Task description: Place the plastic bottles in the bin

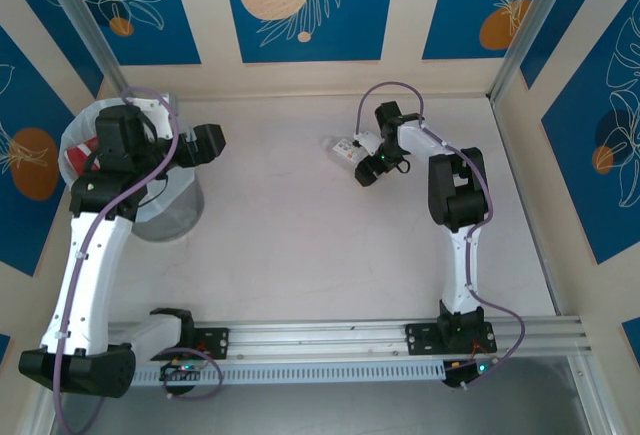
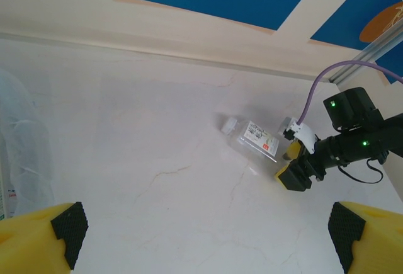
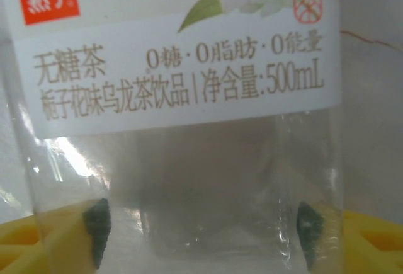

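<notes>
A clear plastic bottle with a white label lies on its side on the table at the back centre. My right gripper is closing on its base end. In the right wrist view the bottle lies between both dark pads, which show through the plastic. The left wrist view has the same bottle far ahead, with the right gripper at its end. My left gripper hangs open and holds nothing, just right of the grey bin. The bin's white bag holds a red-labelled bottle.
The left arm reaches over the bin's mouth. The bag's edge shows at the left of the left wrist view. Walls with blue panels close the table at the back and sides. A metal rail runs along the near edge.
</notes>
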Robot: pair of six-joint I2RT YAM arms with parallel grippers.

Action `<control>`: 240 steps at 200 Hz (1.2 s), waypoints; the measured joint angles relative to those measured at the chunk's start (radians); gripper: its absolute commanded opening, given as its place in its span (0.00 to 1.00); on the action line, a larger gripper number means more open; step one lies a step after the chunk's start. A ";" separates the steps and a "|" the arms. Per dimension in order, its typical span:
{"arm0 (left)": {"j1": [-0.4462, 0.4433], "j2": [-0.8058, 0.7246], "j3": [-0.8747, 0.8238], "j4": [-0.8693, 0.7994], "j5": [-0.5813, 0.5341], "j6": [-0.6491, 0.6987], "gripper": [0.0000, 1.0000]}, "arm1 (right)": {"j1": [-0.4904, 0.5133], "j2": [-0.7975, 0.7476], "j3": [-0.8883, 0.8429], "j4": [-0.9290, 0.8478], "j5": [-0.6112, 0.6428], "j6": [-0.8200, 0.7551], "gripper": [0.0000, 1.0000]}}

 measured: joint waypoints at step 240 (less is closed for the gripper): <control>-0.010 0.055 -0.098 0.123 0.156 -0.111 0.99 | 0.095 -0.359 -0.383 0.162 0.027 0.328 0.00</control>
